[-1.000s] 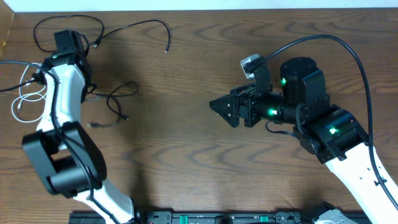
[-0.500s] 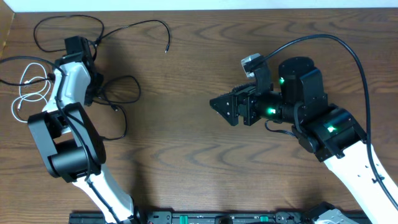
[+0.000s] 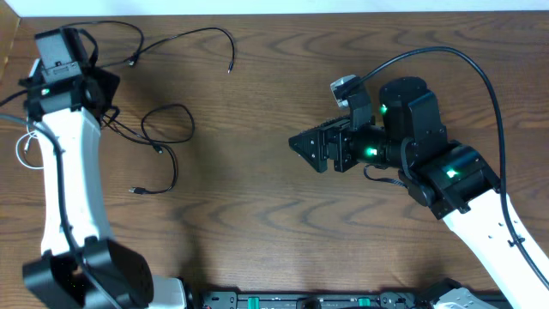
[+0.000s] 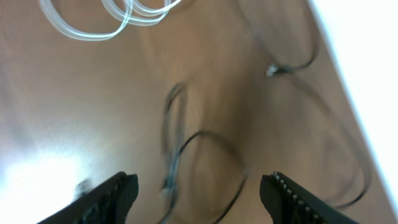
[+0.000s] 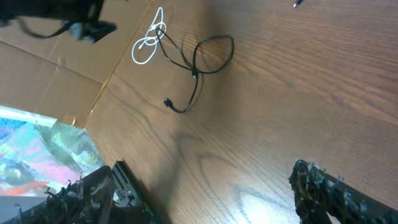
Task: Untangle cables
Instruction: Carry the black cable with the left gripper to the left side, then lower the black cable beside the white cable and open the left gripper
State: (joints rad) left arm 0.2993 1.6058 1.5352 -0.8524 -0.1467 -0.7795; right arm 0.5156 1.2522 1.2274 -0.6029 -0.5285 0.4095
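Cables spread over the table's [image 3: 257,215] far-left end: one black cable [image 3: 192,125] in a loose loop, second black cable [image 3: 184,33] along the back edge, white cable [image 4: 127,14] coiled beside the left arm. Left claw [image 4: 199,186] is partly open and right claw [image 5: 202,180] is open, holding nothing.

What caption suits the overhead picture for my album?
Left arm and right arm at a wooden table, black cables and a white cable strewn near the left one.
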